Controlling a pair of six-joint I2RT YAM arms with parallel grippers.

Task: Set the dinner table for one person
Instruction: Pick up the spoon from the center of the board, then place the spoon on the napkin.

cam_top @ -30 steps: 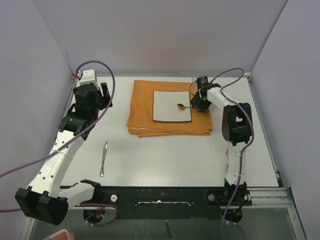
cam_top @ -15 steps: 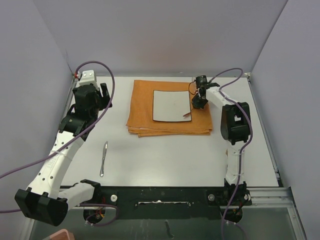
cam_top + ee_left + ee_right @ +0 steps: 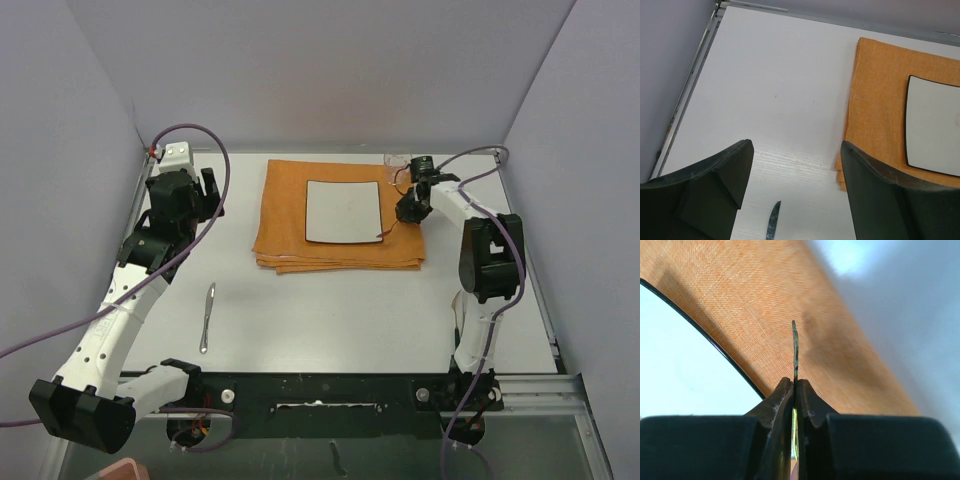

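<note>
The dinner table [image 3: 330, 310] is a wide white top. An orange folded cloth [image 3: 285, 240] lies at its back middle with a square white plate [image 3: 343, 210] on it. My right gripper [image 3: 410, 210] [image 3: 795, 385] is shut on a thin spoon [image 3: 388, 234] [image 3: 795, 347]. The spoon is seen edge-on and hangs over the cloth [image 3: 790, 295] just right of the plate [image 3: 675, 365]. My left gripper [image 3: 205, 190] [image 3: 796, 165] stands open and empty above the bare table at the left. A metal knife [image 3: 207, 316] [image 3: 772, 222] lies nearer than it.
Grey walls close in the table on the left, back and right. A metal rail [image 3: 540, 290] runs along the right edge. A small clear thing [image 3: 394, 160], perhaps a glass, stands at the back behind the right gripper.
The right gripper has shut on the spoon, lifted it off the plate and carried it right, past the plate's edge. The left arm has not moved.
</note>
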